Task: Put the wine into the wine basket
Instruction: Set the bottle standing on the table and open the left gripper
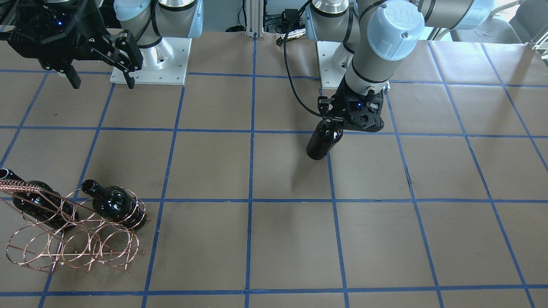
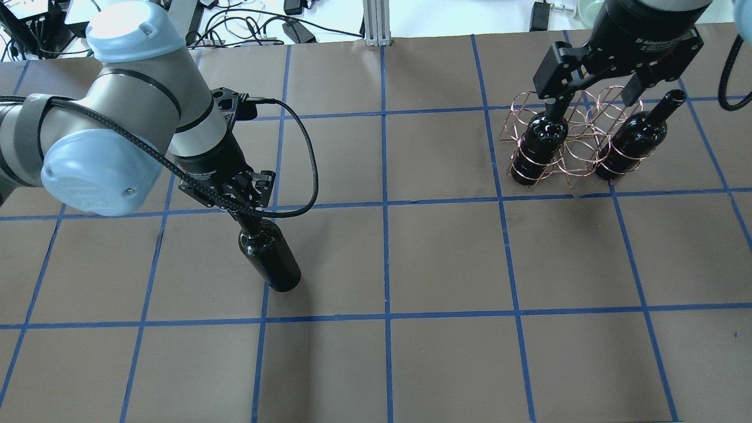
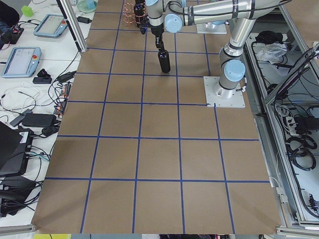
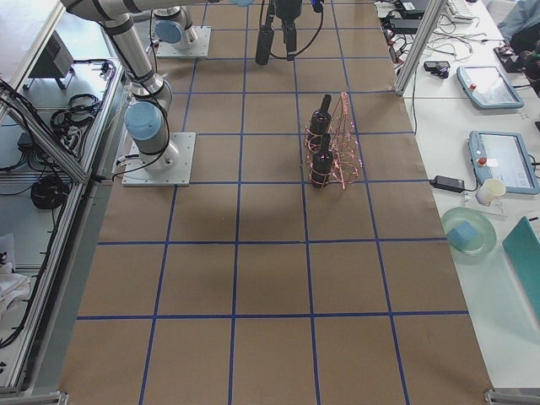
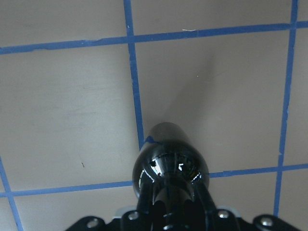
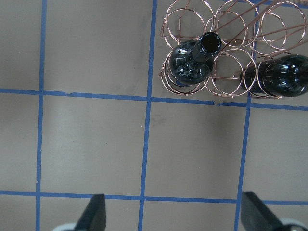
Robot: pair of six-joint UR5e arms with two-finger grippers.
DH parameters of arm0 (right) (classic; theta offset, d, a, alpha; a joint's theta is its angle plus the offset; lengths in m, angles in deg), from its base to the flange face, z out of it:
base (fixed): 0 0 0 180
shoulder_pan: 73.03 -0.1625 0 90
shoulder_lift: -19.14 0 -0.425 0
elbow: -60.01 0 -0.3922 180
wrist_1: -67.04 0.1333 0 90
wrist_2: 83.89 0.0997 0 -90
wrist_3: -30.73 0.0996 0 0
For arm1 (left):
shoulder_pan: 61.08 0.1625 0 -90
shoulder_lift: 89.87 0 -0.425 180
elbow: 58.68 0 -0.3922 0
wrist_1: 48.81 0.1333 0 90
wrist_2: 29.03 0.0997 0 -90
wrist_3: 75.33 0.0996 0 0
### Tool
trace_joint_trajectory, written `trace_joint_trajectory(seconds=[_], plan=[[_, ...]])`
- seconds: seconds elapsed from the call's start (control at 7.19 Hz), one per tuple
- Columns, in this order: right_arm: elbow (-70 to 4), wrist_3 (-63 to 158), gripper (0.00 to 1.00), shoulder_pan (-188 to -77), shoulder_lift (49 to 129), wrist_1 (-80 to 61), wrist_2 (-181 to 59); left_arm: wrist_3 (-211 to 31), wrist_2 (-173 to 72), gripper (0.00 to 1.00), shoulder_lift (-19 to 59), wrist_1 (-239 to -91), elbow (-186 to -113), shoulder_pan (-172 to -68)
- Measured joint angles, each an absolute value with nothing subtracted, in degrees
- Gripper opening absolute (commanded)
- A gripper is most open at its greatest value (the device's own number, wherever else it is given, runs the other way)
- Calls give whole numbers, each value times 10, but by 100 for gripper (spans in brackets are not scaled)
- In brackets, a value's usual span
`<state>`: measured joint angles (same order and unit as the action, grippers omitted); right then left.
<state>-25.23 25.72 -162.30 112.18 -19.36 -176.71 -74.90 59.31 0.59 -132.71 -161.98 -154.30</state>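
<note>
Overhead exterior shows, at the far left, the left gripper [image 2: 247, 211] clamped on the neck of the wine [image 2: 271, 258]. The dark bottle hangs below it over the brown-papered table [image 2: 446, 258]; I can't tell whether its base touches down. It is well apart from the wine basket [image 2: 568, 154], which stands far over to the right. A second bottle [image 2: 537, 147] sits in the copper hoops at the basket's left end and a third bottle [image 2: 634, 138] at its right end, both necks up. Above them hovers the right gripper [image 2: 593, 100], fingers spread wide, holding nothing.
</note>
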Motion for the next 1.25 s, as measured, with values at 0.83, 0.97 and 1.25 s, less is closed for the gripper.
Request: trace_joint_trajectory(seconds=[0.83,0.97,1.25], plan=[[-250,265,100,-1622,1127,-186,-1794,-774,596,100,6,-1331,-1627,-1543],[-249,264,100,-1623,1127,-181,-1787,-777,597,100,5,-1331,-1624,-1543],[-248,262,100,-1625,1128,-178,-1753,-780,597,100,3,-1343,-1604,-1540]])
